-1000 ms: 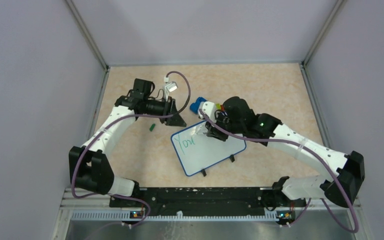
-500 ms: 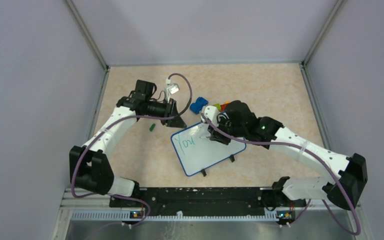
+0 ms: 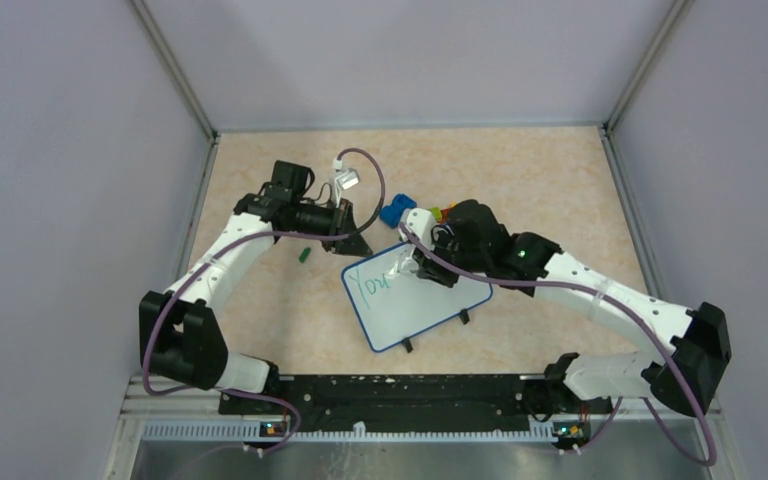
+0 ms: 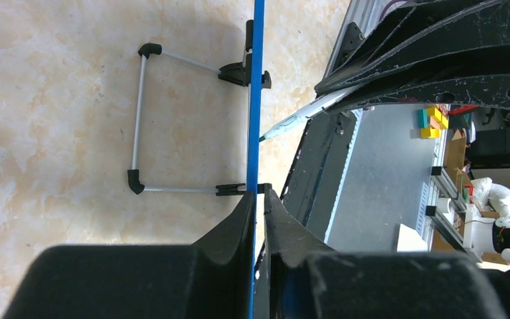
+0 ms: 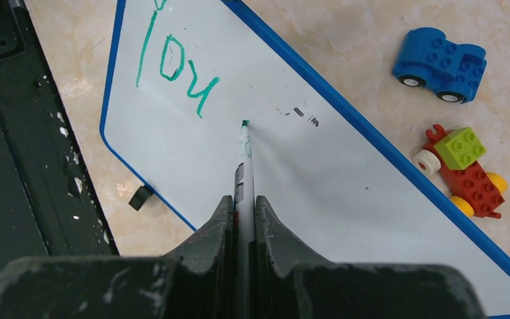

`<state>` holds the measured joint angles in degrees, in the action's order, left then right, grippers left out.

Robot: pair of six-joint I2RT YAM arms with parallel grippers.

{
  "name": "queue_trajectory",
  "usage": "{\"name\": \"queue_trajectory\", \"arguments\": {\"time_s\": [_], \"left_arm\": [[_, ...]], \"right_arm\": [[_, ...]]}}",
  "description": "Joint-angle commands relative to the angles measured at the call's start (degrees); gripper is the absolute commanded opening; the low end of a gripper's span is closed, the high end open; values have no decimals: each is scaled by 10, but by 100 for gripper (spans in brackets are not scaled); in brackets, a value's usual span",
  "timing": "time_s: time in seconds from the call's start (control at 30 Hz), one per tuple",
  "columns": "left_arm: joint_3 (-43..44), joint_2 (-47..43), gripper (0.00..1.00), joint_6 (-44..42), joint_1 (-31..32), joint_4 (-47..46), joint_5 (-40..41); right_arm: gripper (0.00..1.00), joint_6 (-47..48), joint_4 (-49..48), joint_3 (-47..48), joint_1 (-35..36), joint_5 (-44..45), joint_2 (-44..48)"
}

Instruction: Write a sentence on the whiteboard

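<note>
On the whiteboard (image 3: 430, 305), which is resting on the table (image 3: 550, 180), the sentence (image 5: 172, 63) is reading only "You" in green script. Your right claw (image 5: 242, 199) is squeezing nearly together on a green marker (image 5: 244, 149), whose tip is touching the whiteboard just past that word. Your left claw (image 4: 257, 198) is pinching the whiteboard's blue rim near its far left corner.
</note>
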<state>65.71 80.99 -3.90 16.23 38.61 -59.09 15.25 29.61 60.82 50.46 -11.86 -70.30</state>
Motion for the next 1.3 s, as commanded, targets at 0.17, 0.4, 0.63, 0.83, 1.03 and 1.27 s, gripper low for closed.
{"name": "queue_trajectory", "arguments": {"time_s": [0.17, 0.4, 0.63, 0.83, 1.03, 1.27], "left_arm": [[-8, -5, 8, -9, 2, -4, -4], [-6, -2, 2, -8, 3, -4, -2], [-7, -1, 0, -6, 2, -4, -1], [-7, 2, 0, -5, 2, -5, -3], [-6, 1, 0, -2, 2, -6, -3], [-8, 1, 0, -2, 3, -6, -4]], "right_arm": [[0, -11, -32, 25, -1, -14, -16], [0, 0, -28, 12, 10, -20, -22], [0, 14, -12, -4, 12, -17, -17], [0, 21, 3, -11, 13, -18, -1], [0, 23, 5, -12, 4, -1, 9], [0, 13, -3, 9, -9, 11, 11]]}}
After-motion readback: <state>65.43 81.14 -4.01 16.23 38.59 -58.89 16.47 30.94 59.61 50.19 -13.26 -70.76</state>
